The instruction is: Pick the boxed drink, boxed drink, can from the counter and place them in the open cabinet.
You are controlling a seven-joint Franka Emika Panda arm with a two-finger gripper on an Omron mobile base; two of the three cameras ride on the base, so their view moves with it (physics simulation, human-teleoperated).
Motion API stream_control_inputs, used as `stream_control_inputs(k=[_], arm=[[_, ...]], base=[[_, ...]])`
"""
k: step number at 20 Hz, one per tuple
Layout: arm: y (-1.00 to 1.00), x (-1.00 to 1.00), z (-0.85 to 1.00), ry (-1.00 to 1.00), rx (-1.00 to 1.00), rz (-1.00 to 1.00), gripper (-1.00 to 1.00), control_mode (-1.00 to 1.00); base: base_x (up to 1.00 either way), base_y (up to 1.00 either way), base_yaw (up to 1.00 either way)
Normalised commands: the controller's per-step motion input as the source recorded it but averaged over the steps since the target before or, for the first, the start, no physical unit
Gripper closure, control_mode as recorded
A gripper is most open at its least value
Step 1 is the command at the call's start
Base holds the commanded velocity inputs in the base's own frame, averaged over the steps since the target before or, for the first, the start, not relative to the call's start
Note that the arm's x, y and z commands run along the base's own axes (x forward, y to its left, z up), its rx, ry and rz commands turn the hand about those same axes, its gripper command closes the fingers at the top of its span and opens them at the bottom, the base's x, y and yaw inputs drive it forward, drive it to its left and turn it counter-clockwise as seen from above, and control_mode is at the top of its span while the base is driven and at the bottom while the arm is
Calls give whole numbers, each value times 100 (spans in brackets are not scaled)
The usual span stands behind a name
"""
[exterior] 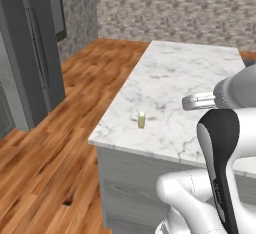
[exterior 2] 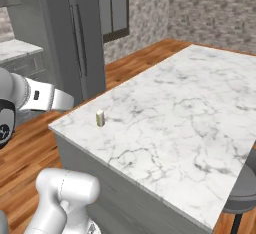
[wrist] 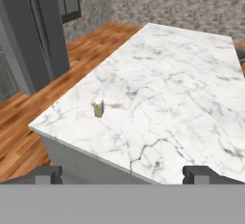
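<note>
One boxed drink, a small cream-white carton with yellowish sides, stands upright near the left front corner of the white marble counter. In the hand view my gripper hangs over the counter's near edge, short of the carton and to its right. Its two dark fingertips stand far apart with nothing between them, so it is open. The can and the open cabinet are out of view.
A tall dark grey unit with long vertical handles stands left of the counter across a strip of wood floor. A stone wall closes the back. A dark stool sits at the counter's right end.
</note>
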Motion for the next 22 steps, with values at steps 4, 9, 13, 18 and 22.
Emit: stream_control_inputs(k=[4,9,13,18,22], arm=[[0,0,0,0,0,0,-100,100],[1,5,-2,1,0,-3,-100,-100],[1,0,-5,0,0,0,-100,-100],[13,0,-12,0,0,1,-100,-100],[14,0,-14,1,0,8,-100,-100]], base=[[20,2,-23],[0,0,0],[0,0,0],[0,0,0],[0,0,0]])
